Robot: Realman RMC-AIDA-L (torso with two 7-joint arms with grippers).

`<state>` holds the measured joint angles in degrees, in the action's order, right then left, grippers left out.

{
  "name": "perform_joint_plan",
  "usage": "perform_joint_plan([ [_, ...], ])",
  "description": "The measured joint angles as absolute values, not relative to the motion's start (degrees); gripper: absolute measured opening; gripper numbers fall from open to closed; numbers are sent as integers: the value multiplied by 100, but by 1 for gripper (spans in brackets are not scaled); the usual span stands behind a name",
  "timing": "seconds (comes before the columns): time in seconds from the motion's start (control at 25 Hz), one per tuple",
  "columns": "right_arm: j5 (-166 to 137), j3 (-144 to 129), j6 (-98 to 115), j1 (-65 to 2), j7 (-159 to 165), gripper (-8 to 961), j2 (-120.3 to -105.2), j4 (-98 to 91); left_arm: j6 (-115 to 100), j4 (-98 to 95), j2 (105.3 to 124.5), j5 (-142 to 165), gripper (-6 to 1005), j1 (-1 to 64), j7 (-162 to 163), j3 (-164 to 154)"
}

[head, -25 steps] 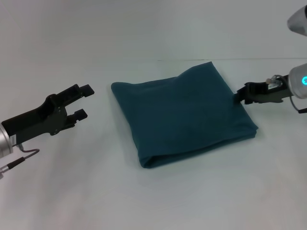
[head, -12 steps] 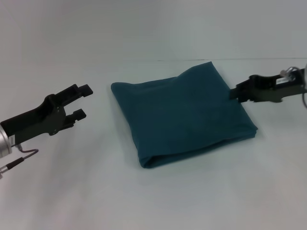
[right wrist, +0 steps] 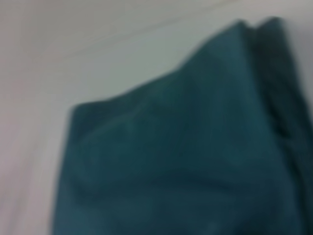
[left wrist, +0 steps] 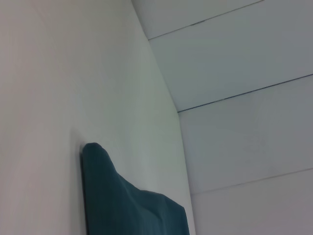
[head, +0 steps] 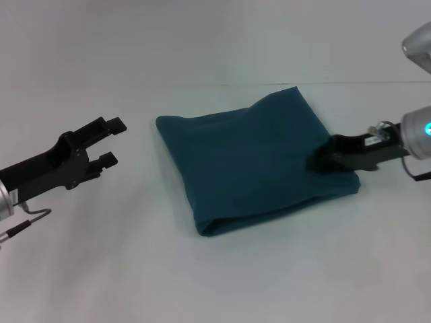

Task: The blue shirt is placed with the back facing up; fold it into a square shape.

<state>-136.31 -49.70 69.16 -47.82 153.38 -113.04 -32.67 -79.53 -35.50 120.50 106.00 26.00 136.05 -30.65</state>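
Observation:
The blue shirt (head: 249,158) lies folded into a rough square in the middle of the white table, plain side up. It also shows in the left wrist view (left wrist: 127,205) and fills the right wrist view (right wrist: 171,156). My right gripper (head: 320,161) sits low at the shirt's right edge, its tip over the fabric near the near-right corner. My left gripper (head: 113,142) is open and empty, held above the table to the left of the shirt and apart from it.
The white table (head: 222,276) surrounds the shirt on all sides. A white wall (head: 202,40) rises behind the table's far edge. A thin cable (head: 27,222) hangs under the left arm.
My right gripper has come down and moved inward from beside the shirt's right edge onto that edge. The left gripper has drifted slightly left. The shirt keeps its shape.

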Motion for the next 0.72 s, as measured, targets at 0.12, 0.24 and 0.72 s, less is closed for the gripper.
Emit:
perform_joint_plan([
  [0.12,-13934,-4940,6917,-4720,15567,338,-11225,-3382,-7953,-3550,12050,10600,948,2602,13601,-3043],
  [0.24,-14027,-4922,6885,-4562,15703,355,-11116,-3637,-7954,-3550,12050,10600,949,2608,13597,-3041],
  [0.72,-14004,-4183,7458,-4135,15280,421,-10955,-4514,-8245,-3573,12033,10757,944,2586,13754,-3101],
])
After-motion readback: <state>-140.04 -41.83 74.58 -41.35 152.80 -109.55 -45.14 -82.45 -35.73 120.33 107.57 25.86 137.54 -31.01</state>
